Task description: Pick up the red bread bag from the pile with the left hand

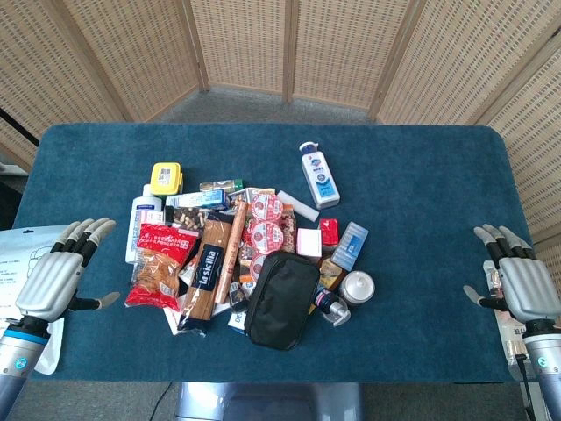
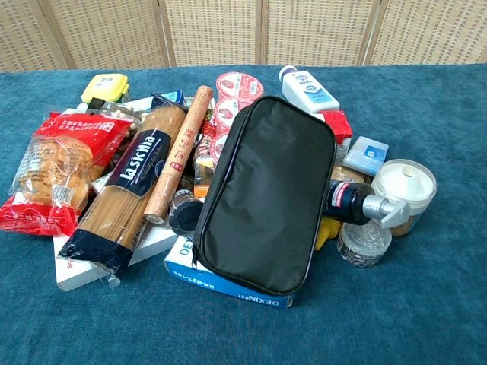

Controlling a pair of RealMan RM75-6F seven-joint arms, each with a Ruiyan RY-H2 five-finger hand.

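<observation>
**Both hands open at the table edges, red bread bag untouched in the pile**

The left hand (image 1: 54, 279) lies palm down at the near left of the blue table (image 1: 421, 167), fingers spread and stretched forward, thumb out to the side, holding nothing. It shows only in the head view; the chest view does not catch either hand. A white printed sheet (image 1: 22, 254) lies partly under it and its wrist.

The red bread bag (image 1: 159, 266) sits just to the inner side of the left hand, apart from it, on the pile's closest edge to that hand. It lies flat, its clear front showing golden rolls. In the chest view the bag (image 2: 57, 171) rests against a spaghetti packet (image 2: 129, 186), which lies along its far side from the hand.

Further from the left hand come a long brown tube (image 2: 179, 152), a black zip pouch (image 2: 266, 194) lying over a blue and white box (image 2: 228, 283), and a white lotion bottle (image 1: 319, 174) at the pile's far side.

The right hand (image 1: 519, 279) rests well apart at the table's right edge, fingers extended and empty.
</observation>
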